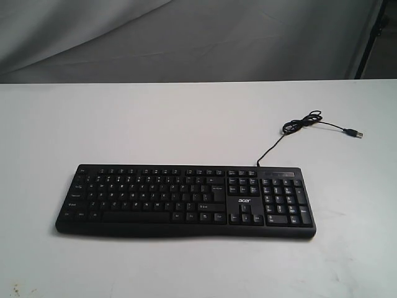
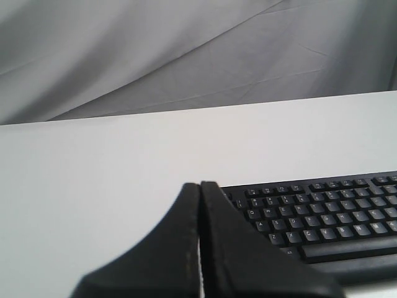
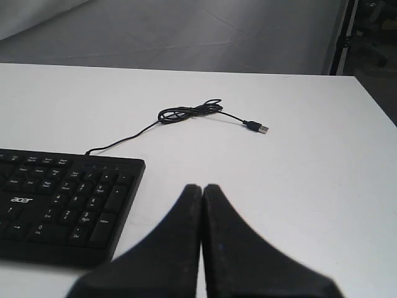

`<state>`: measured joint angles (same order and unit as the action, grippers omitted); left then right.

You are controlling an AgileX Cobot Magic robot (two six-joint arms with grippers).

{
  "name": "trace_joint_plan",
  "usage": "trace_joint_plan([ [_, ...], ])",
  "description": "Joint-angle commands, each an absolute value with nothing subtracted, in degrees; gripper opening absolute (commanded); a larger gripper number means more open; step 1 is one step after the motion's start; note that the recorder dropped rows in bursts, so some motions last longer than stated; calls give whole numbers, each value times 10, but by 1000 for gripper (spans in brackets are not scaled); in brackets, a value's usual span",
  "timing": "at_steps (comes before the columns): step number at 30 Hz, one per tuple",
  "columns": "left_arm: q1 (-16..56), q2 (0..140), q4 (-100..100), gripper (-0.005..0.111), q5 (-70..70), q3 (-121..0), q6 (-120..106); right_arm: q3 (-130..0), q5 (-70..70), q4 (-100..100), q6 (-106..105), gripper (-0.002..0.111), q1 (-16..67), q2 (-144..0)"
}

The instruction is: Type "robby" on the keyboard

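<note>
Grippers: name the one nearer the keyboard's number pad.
The right gripper: the number pad of the keyboard lies just beside it, while the left gripper sits at the opposite, letter-key end.

The keyboard is black with white key legends and a white logo — its cable black too. Table plain white, backdrop grey. The left gripper and right gripper are black.

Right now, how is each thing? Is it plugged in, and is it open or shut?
Wide flat black keyboard: lying flat, keys up, untouched.
Thin black USB cable: partly coiled, plug lying loose, unplugged.
Left hand: shut, empty.
Right hand: shut, empty.
</note>
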<state>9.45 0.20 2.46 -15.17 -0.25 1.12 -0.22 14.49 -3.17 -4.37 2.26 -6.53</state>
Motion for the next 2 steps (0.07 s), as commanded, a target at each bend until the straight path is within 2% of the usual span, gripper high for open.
trace_joint_plan([
  [1,98,0,27,0,-148,0,13,0,144,-26,-42,0,18,-62],
  [2,98,0,27,0,-148,0,13,0,144,-26,-42,0,18,-62],
])
